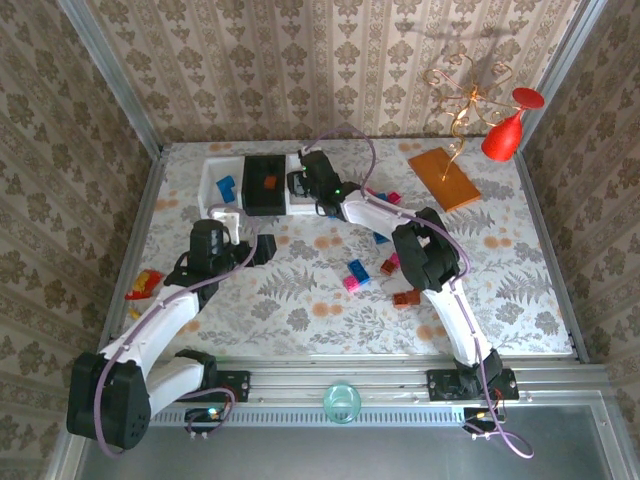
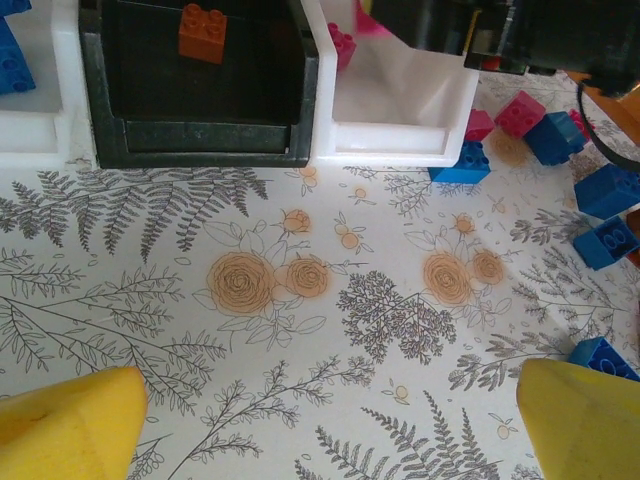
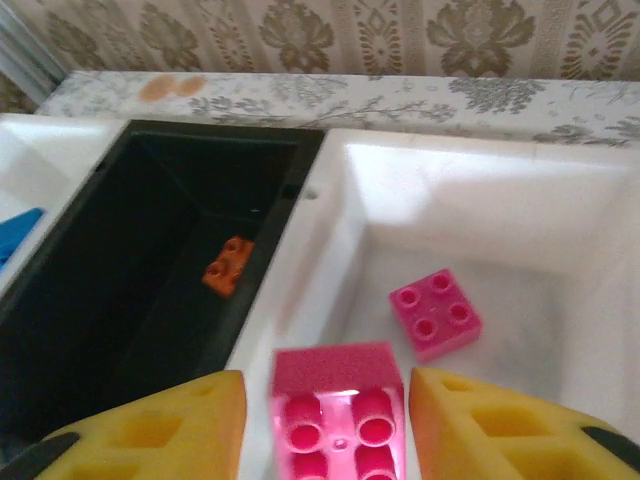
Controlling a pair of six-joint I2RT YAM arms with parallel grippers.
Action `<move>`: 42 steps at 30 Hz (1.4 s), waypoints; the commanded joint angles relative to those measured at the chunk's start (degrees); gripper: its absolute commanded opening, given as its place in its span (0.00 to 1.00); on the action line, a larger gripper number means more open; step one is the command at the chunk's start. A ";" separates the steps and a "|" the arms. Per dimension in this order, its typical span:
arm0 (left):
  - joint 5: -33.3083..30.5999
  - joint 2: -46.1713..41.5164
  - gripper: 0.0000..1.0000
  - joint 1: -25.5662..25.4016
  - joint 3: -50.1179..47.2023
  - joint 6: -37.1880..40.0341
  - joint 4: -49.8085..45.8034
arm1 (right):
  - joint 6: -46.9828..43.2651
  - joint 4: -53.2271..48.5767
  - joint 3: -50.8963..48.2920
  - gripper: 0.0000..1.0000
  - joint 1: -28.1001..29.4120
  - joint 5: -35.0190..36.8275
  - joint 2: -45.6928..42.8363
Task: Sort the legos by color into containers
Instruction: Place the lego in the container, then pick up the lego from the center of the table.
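Note:
Three containers stand in a row at the back: a white tray (image 1: 213, 187) with a blue lego (image 2: 12, 65), a black tray (image 1: 265, 183) with an orange lego (image 3: 227, 266), and a white tray (image 3: 480, 170) with a pink lego (image 3: 435, 313). My right gripper (image 3: 328, 420) hangs open over this last tray. A blurred pink lego (image 3: 338, 400) sits loose between its yellow pads, a gap on each side. My left gripper (image 2: 330, 430) is open above bare tablecloth in front of the trays. Loose blue (image 1: 357, 270), pink (image 1: 350, 284) and orange-brown (image 1: 407, 297) legos lie mid-table.
An orange-brown board (image 1: 443, 178) lies at the back right, beside a red goblet (image 1: 505, 135) and a gold wire ornament (image 1: 460, 90). Red and yellow pieces (image 1: 143, 285) sit at the table's left edge. More blue and pink bricks (image 2: 520, 112) crowd the right tray's corner.

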 commanded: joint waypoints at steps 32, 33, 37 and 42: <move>-3.25 5.53 0.94 -16.25 0.09 2.39 8.08 | -6.61 -14.65 -54.79 0.82 4.90 0.74 -40.17; -4.40 4.88 0.94 -16.25 -0.25 2.46 7.70 | -7.20 -15.05 -53.58 0.82 4.76 1.27 -38.26; -6.09 3.31 0.94 -16.23 -1.25 2.11 7.83 | -8.45 -17.00 -49.85 0.79 4.32 1.57 -33.13; -5.82 3.12 0.94 -16.34 -1.07 2.02 7.48 | -8.48 -20.67 -49.57 0.70 2.83 1.87 -32.47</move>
